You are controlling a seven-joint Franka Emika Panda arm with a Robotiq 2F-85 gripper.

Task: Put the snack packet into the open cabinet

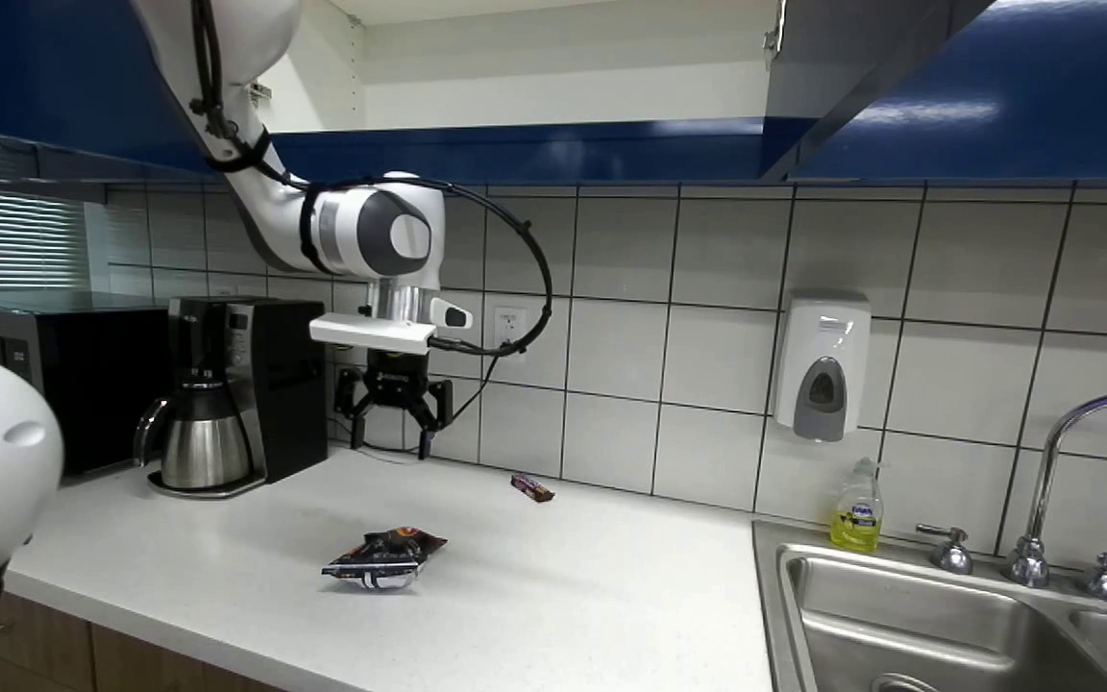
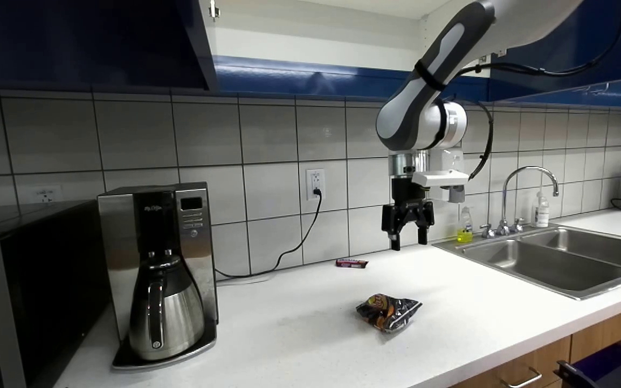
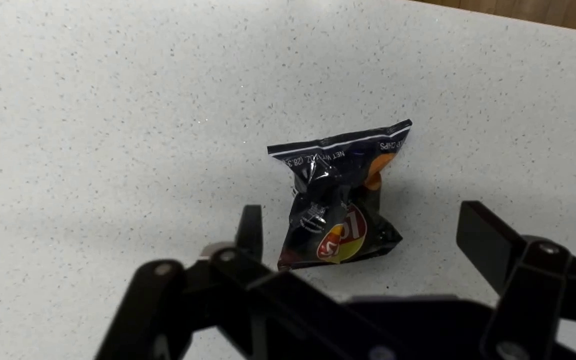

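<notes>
Black snack pkt (image 3: pixel 339 200) on counter (image 3: pixel 118 125), end effector (image 2: pixel 408 241) spread — open cab (image 1: pixel 534 154) cropped up top

We see a dark chip bag (image 3: pixel 338 195) on the speckled counter (image 3: pixel 118 100), in from the edge. Our gripper (image 3: pixel 361 215) shows parted fingers (image 3: pixel 485 242) either side of the bag's inner end.

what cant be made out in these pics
Cabinet floor: hidden by its blue lower edge, both exterior views.
Chip bag underside: hidden by the bag itself, all views.
Wrapped bar wording: too small, both exterior views.
Microwave display: partly cut off by left edge, in an exterior view.
</notes>
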